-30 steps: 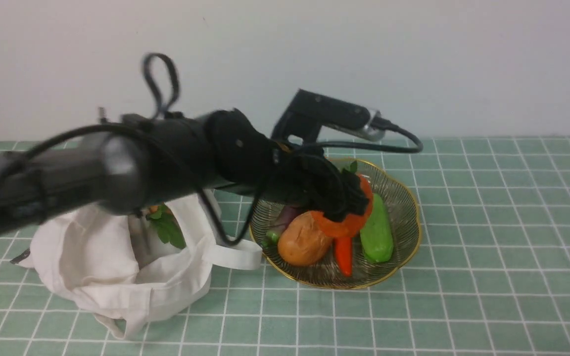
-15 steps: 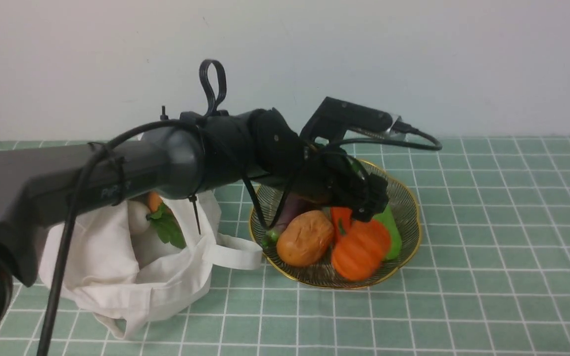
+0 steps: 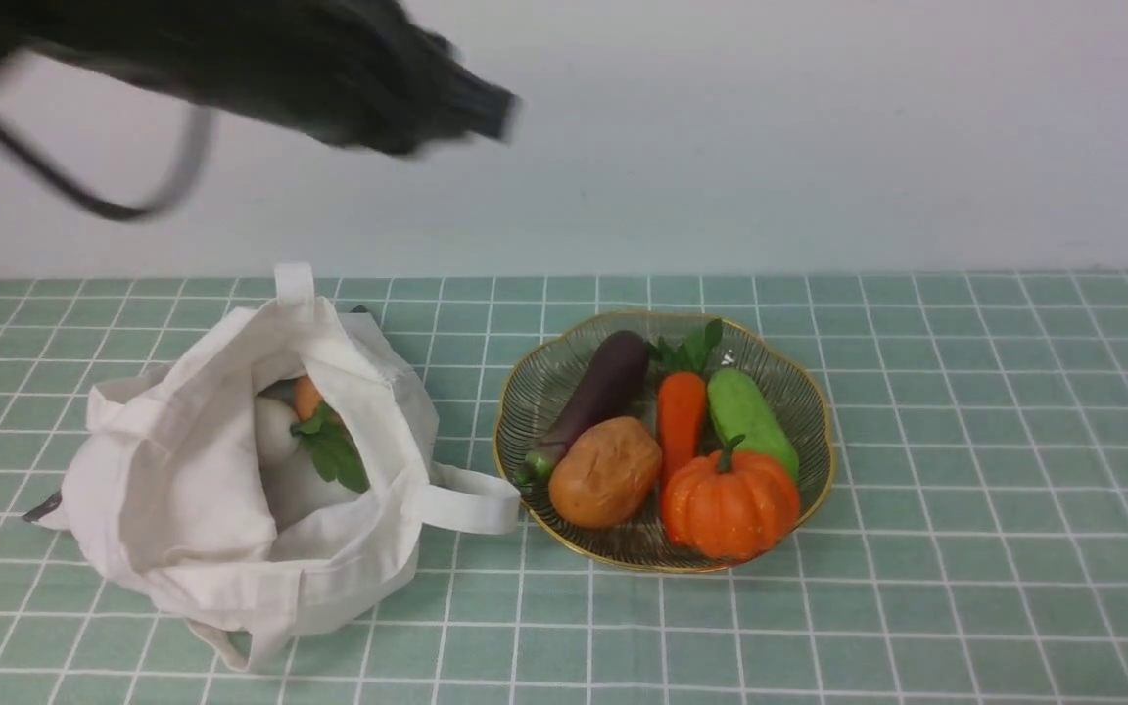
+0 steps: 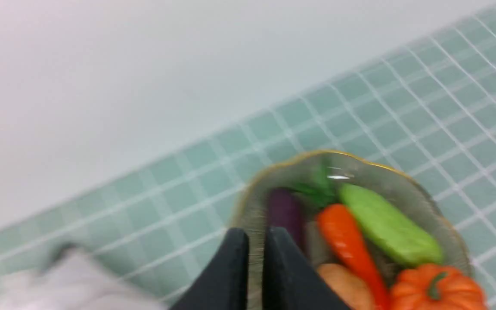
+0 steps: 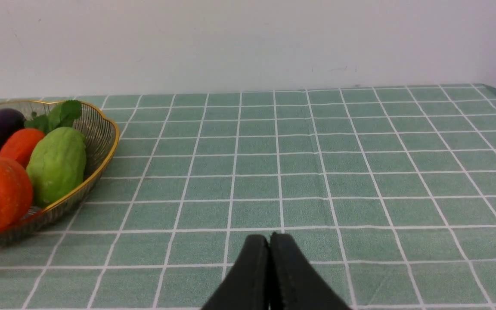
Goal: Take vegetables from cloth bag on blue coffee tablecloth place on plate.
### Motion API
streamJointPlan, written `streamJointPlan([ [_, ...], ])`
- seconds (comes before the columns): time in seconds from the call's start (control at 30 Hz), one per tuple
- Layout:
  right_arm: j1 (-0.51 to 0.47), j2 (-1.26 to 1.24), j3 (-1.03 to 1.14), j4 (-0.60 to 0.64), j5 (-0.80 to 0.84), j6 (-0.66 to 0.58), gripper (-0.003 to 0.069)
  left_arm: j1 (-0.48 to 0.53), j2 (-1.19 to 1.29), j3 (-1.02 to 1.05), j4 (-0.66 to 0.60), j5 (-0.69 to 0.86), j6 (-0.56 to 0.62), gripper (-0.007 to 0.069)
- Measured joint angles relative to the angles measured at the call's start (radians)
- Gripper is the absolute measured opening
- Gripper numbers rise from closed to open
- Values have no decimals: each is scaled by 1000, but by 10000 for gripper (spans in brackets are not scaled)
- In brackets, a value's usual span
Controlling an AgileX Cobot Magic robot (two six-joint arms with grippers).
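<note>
Covering the desk, the blue coffee tablecloth (image 3: 965,411) fills the lower two thirds of the front view. At lower left, the cloth bag (image 3: 182,509) slumps with its mouth gaping toward the camera. A white piece (image 3: 275,431) and an orange piece (image 3: 306,397) with green leaves show inside, not yet taken out. At centre, just beside a bag handle, sits the plate (image 3: 814,431). Five vegetables are packed in it: eggplant (image 3: 603,387), carrot (image 3: 680,416), green gourd (image 3: 745,416), potato (image 3: 606,472) and pumpkin (image 3: 730,504). The left arm (image 3: 260,49) is a dark blur at upper left, high above the bag. In its wrist view, the left gripper (image 4: 254,234) has its fingers almost together and holds nothing, probably freed for the next pick. The right gripper (image 5: 269,239) is closed and empty, low over bare cloth beside the plate, seemingly parked out of the way.
</note>
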Motion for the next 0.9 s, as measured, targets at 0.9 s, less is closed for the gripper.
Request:
streamJointPlan([
  [0.9, 0, 0, 0, 0, 0, 0, -10, 72, -1401, 912, 63, -122, -245, -8],
])
